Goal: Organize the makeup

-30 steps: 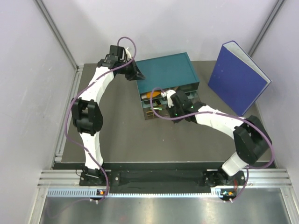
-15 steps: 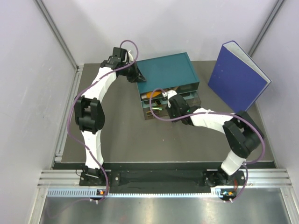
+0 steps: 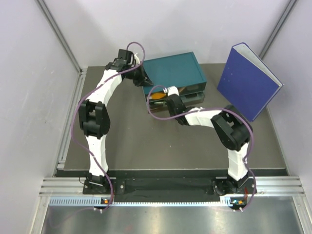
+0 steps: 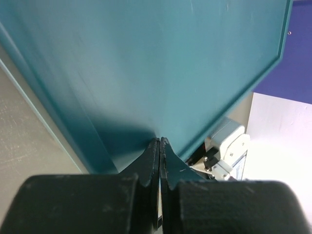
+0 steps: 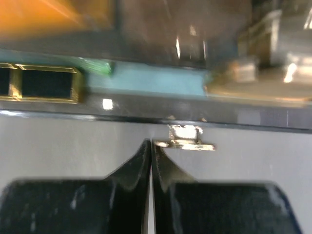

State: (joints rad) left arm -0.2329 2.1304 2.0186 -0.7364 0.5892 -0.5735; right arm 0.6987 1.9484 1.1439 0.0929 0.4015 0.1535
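Observation:
The makeup lies in the drawers of the teal drawer box [image 3: 173,72]. From above an orange tube [image 3: 157,96] shows at the drawer's left end. The right wrist view, blurred, shows the orange tube [image 5: 48,12], a black-and-gold case [image 5: 41,83] and a green piece [image 5: 100,67] behind the clear drawer front [image 5: 234,161]. My right gripper [image 5: 150,143] is shut and empty, its tips against that drawer front beside a small gold catch [image 5: 187,139]. My left gripper [image 4: 160,141] is shut and empty, its tips touching the box's top left edge [image 4: 146,73].
A big blue binder [image 3: 248,80] stands open and upright at the back right, close to the box. Grey walls enclose the dark table [image 3: 131,146] on three sides. The right arm's elbow [image 3: 229,129] bends over the table in front of the box.
My right gripper has moved left and back, pushing the open drawers into the teal box; much less of their contents shows now. The left gripper stayed at the box's corner.

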